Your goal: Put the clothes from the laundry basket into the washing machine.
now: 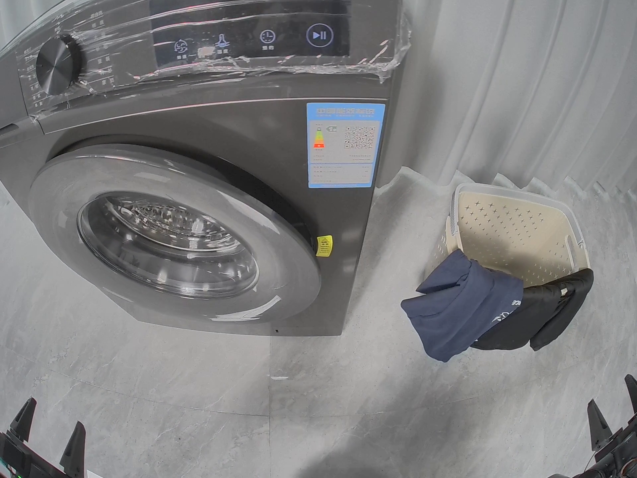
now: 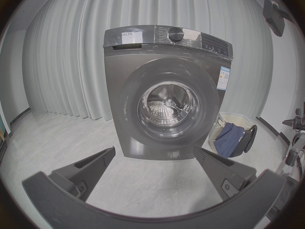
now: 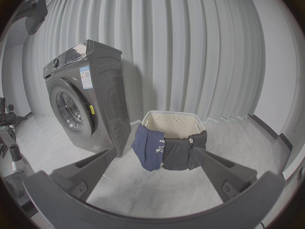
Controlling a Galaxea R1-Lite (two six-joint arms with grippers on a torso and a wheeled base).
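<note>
L+R jaws spread, high — clothes (image 1: 464, 303) over basket (image 1: 517, 234) rim, well apart.

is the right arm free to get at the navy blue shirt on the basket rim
Probably yes: the navy blue shirt hangs outside the cream plastic basket, with only bare floor between it and the open right gripper.

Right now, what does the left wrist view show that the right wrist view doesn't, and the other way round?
Left wrist: the washing machine seen head-on, with the drum visible through the door glass and the detergent drawer at the top, framed by the open left gripper.
Right wrist: the machine's side panel and the perforated inside of the laundry basket, framed by the open right gripper.
Both: the machine with its door shut, the basket beside it, and a navy garment and a black garment draped over the basket's near rim.
</note>
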